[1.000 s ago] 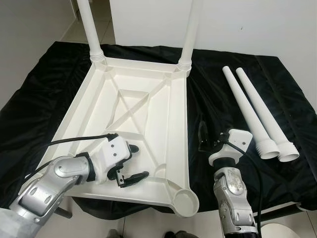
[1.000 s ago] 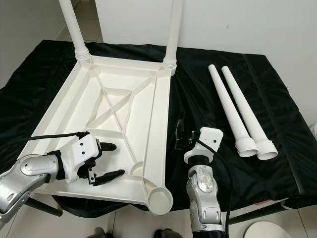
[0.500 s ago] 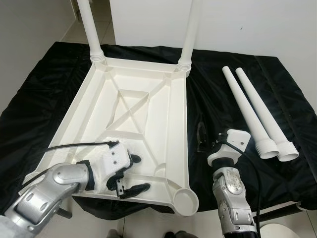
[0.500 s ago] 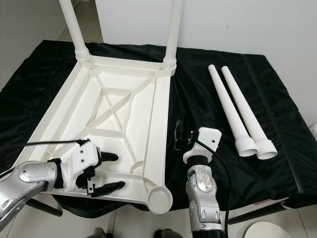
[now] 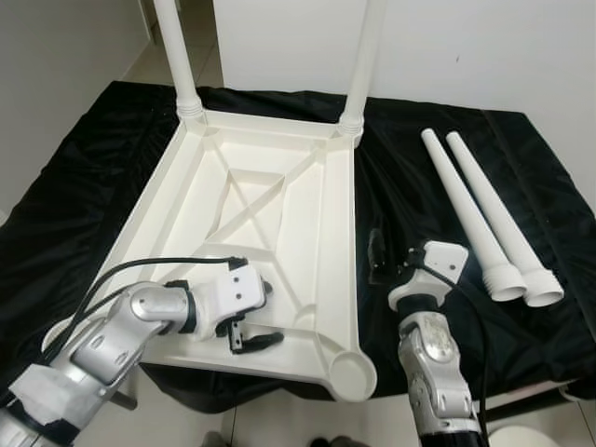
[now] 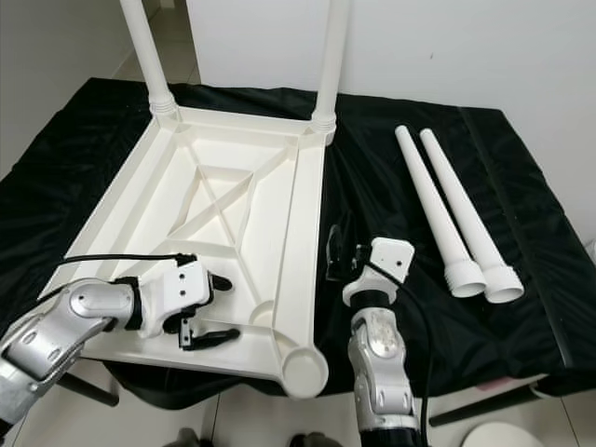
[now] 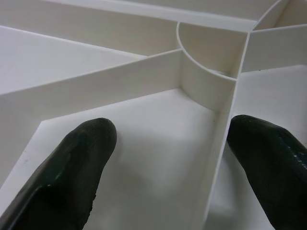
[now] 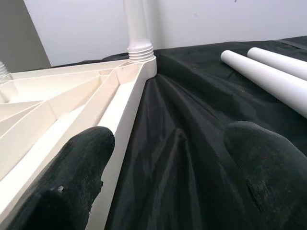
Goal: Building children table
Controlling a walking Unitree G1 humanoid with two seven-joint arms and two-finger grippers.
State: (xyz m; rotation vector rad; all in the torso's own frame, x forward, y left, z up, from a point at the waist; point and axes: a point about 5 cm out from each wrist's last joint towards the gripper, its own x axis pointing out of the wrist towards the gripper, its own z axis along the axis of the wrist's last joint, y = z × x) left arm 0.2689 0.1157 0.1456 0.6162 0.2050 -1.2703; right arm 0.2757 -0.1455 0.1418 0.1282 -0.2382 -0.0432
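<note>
A white children's table top [image 5: 279,200] lies upside down on a black cloth [image 5: 84,186]. Two white legs [image 5: 175,56] [image 5: 363,56] stand fitted in its far corner sockets. The near right corner socket [image 5: 351,370] is empty. Two loose legs [image 5: 461,209] lie side by side on the cloth to the right. My left gripper [image 5: 261,317] is open, low over the near ribs of the underside, with a rib [image 7: 218,143] between its fingertips. Beside the top's right rim [image 8: 110,110], my right gripper [image 5: 375,261] is open just over the cloth, holding nothing.
The cloth hangs over the support's near edge, with tiled floor below. A white wall [image 5: 466,47] stands behind. A white round object [image 5: 540,438] sits on the floor at the near right. Bare cloth lies between the rim and the loose legs.
My left gripper came down a little over the underside ribs, still open. The right gripper has stayed put. The view shifted slightly.
</note>
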